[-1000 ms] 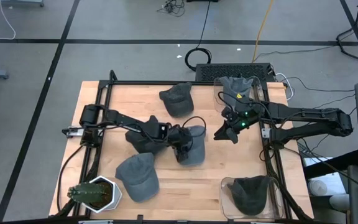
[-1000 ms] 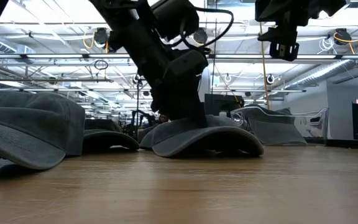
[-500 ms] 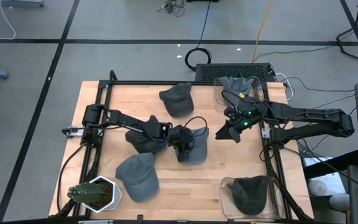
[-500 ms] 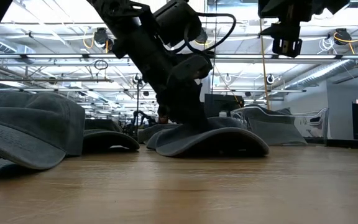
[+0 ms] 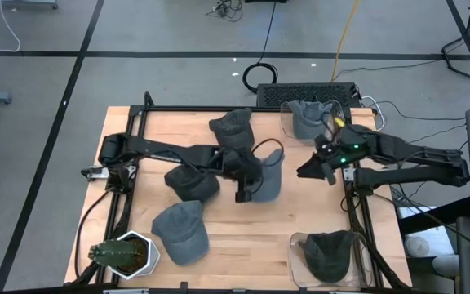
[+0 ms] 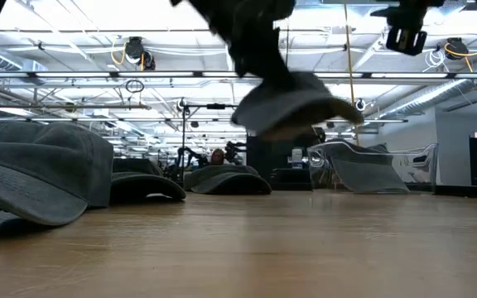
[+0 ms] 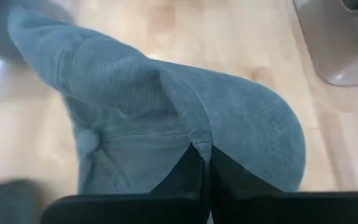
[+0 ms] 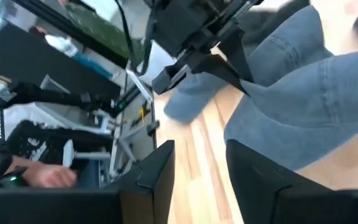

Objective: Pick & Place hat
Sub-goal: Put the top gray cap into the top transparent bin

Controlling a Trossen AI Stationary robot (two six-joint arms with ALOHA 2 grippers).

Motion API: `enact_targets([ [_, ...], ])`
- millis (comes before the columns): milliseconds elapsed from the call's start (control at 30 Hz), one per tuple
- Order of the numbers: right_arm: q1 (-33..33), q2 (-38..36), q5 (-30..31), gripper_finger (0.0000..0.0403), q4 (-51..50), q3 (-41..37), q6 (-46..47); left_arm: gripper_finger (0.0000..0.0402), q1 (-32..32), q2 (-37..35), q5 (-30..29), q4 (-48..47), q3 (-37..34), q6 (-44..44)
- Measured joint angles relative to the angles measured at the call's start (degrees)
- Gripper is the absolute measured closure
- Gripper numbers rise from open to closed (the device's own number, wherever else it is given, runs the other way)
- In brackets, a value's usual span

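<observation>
In the middle of the table my left gripper is shut on a grey-blue corduroy hat. In the low view that hat hangs well above the wood. My right gripper hovers open to the hat's right, higher than it and apart from it, with nothing between its fingers. Other grey hats lie brim-down on the table at the far middle, left of centre and near left. My left gripper pinches a raised fold of the hat's crown beside a seam between its two fingers. The fingers slant down at it from the table's left. The hat is lifted clear of the table, and its brim juts out sideways below the fingers.
A clear tray at the far right holds a hat, and another at the near right holds a dark hat. A potted plant in a white pot stands at the near left corner. A black frame rail runs along the right side.
My left gripper has risen and rolled, taking the grey-blue hat with it. The hat lay on the table a second ago and now hangs clear, turned more on edge. My right gripper has drawn back toward the table's right edge.
</observation>
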Motion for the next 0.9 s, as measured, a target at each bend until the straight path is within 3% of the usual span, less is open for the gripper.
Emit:
enact_targets([
  [233, 2.0, -6.4, 5.2, 0.0317, -1.5, 0.0, -0.6, 0.0396, 2.0, 0.0, -10.7, -2.7, 10.1, 11.1],
  [400, 3.7, -8.6, 8.0, 0.0329, -4.0, 0.0, -2.3, 0.0394, 5.2, 0.3, -12.4, -1.4, 15.1, 17.4],
  [900, 4.0, -8.9, 19.5, 0.033, -7.7, 0.0, -1.4, 0.0397, 14.1, 3.6, -0.6, 11.0, 15.6, 29.1],
])
